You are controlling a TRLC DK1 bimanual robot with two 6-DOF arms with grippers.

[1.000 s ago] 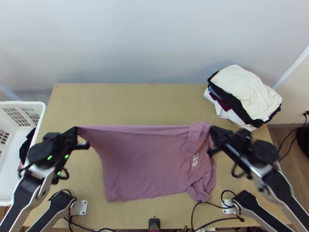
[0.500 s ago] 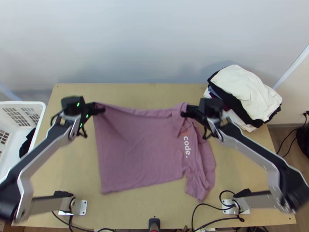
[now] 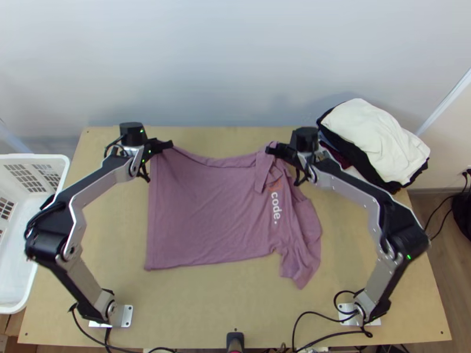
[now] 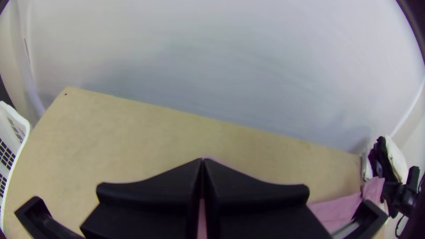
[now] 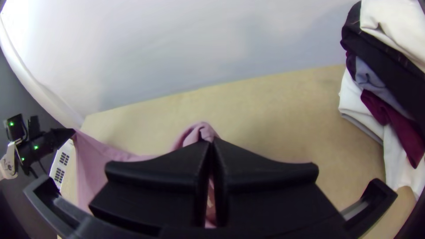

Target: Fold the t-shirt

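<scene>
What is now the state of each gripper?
Left gripper: closed, holding the t-shirt.
Right gripper: closed, holding the t-shirt too.

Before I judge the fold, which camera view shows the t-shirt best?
The top view: most of the t-shirt shows, lettering included. The left wrist view has small pink parts; the right wrist view, a larger stretch.

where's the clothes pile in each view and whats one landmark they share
Top view: clothes pile, upper right.
Left wrist view: pile, small, past the t-shirt's end farther from the basket.
Right wrist view: pile, large, opposite the basket.
Shared landmark: the white basket.
</scene>
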